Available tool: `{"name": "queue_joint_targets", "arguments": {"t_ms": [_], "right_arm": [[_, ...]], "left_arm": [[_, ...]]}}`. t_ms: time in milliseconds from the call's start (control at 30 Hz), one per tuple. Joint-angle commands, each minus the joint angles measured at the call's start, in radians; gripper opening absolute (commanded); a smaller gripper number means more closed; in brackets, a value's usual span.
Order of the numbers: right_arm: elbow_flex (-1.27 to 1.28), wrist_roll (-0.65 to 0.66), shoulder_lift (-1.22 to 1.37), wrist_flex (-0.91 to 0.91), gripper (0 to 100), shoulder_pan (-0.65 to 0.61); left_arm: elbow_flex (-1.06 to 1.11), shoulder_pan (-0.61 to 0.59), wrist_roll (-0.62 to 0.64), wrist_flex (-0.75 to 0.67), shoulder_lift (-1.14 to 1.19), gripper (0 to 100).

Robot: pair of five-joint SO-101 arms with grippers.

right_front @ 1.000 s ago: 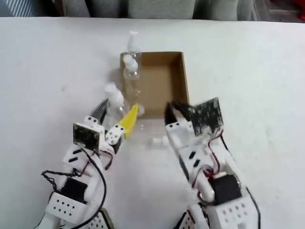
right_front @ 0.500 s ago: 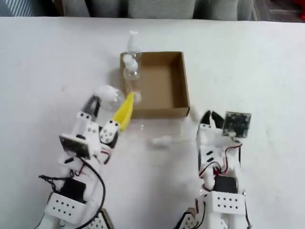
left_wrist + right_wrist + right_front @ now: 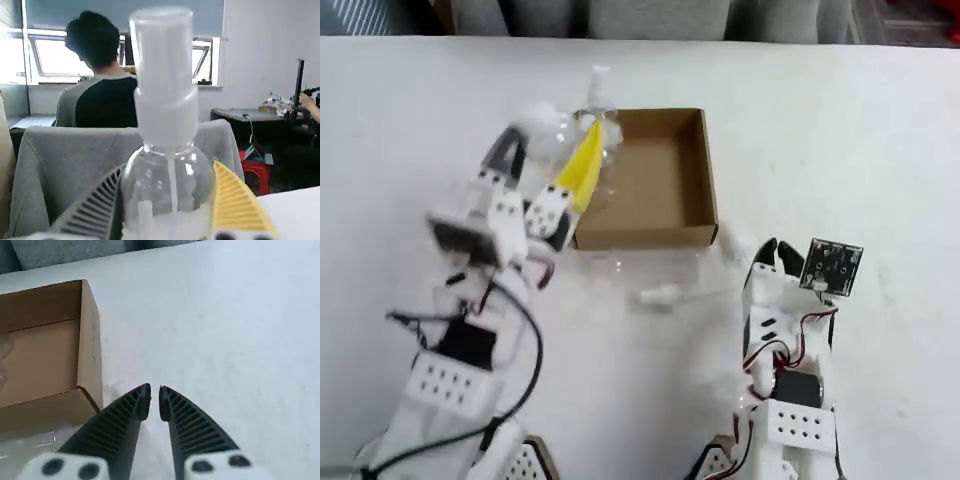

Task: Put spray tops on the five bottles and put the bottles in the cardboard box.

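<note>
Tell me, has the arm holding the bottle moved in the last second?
Yes. The left gripper, shut on the bottle, moved farther up the table, from the cardboard box's near-left corner to its far-left corner.

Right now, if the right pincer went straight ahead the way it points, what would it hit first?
Probably nothing: the right pincer points over bare table, with the cardboard box off to one side of its line.
</note>
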Motion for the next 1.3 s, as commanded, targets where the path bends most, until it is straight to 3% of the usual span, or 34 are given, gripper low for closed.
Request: {"name": "queue_joint_targets", "arguments": {"t_ms": [0,300,833,1267], "right_arm": [[0.009,-0.008,-0.004,-0.018,1.5,0.012],[0.009,-0.006,-0.004,-0.018,1.5,0.012],[0.009,-0.006,-0.004,-0.019,1.5,0.012],[0.009,-0.006,-0.004,-0.018,1.5,0.012]], "left_arm": [[-0.107,-0.008,0.012,-0.100,0.186,2],[0.011,-0.012,0.008,-0.516,0.504,2],[0.031,-0.044,0.005,-1.011,1.052,2],[-0.023,-0.025,0.003,-1.073,1.221,2]]}}
